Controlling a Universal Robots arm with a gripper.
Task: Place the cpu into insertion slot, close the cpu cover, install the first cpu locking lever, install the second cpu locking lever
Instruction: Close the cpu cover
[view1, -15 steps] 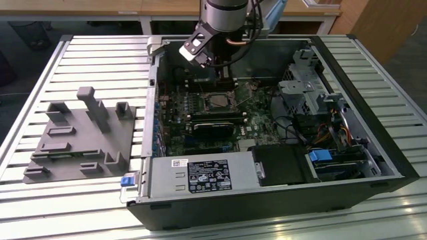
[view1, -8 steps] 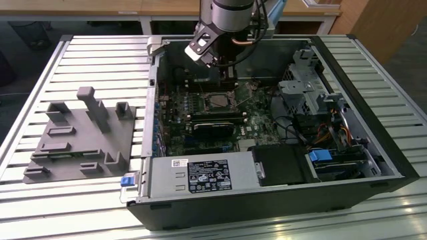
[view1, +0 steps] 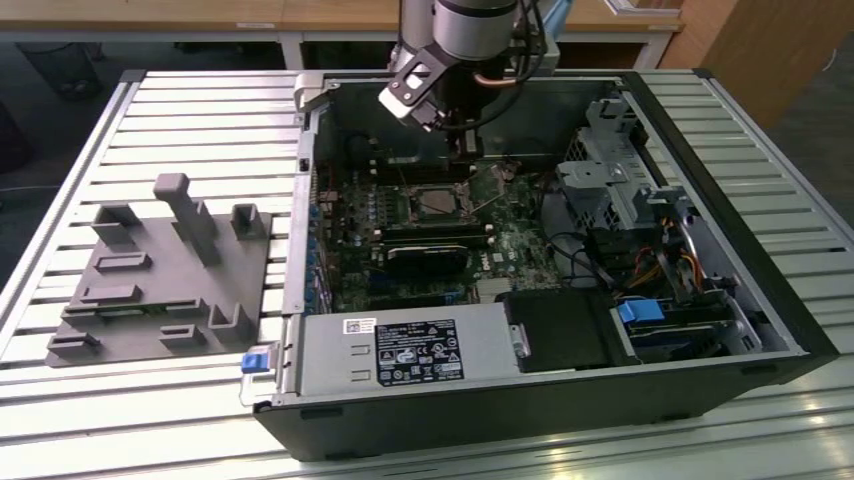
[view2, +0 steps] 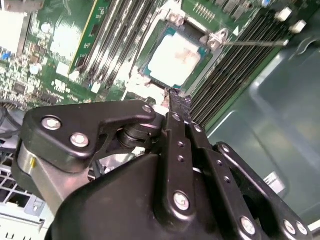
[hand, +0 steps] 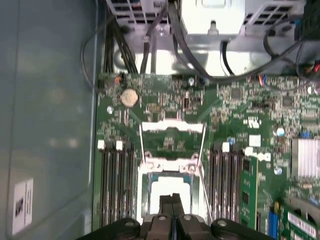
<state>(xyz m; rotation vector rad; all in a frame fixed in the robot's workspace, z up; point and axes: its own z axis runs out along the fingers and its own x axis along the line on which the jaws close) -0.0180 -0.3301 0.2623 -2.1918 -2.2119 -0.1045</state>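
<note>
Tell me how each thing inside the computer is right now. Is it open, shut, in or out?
cpu: in the insertion slot, silvery top up.
cpu cover: open, folded back off the slot.
locking lever: loose, not hooked down.
gripper: shut, holding nothing, tips next to the slot.
computer case: lying flat, side open.

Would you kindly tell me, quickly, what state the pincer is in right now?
Pincer: closed, gripping nothing visible, its tip close to the cpu.
</note>
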